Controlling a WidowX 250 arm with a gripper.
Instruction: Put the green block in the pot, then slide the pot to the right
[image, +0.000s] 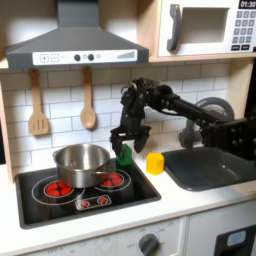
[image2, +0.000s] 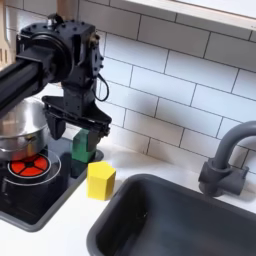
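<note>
Although the black robot gripper (image2: 80, 138) stands low over the small bright green block (image2: 80, 150) in the second exterior view, its dark body covers the block's top, so only the lower front face shows between the two fingers (image2: 95, 140). The jaws stand wide open, one finger down each side of the block; whether they press it or merely flank it I cannot tell. In the first exterior view the gripper (image: 126, 141) hangs just above the same green block (image: 125, 158), which sits at the back right corner of the black stovetop (image: 60, 205).

The round shiny silver metal pot (image: 82, 164) stands between the two red burners in the first exterior view, near the stovetop's back edge and just to the left of the block. Its inside is hard to read at this size; nothing can be made out in it. In the second exterior view the pot (image2: 20, 125) is cut off by the left edge and partly hidden behind the arm.

A small yellow block (image2: 101, 180) rests on the white counter (image: 190, 200) between the stovetop's right edge and the dark grey sink basin (image2: 180, 225), just beside the green block but apart from it. The sink basin is cut off by the lower edge in the second exterior view.
</note>
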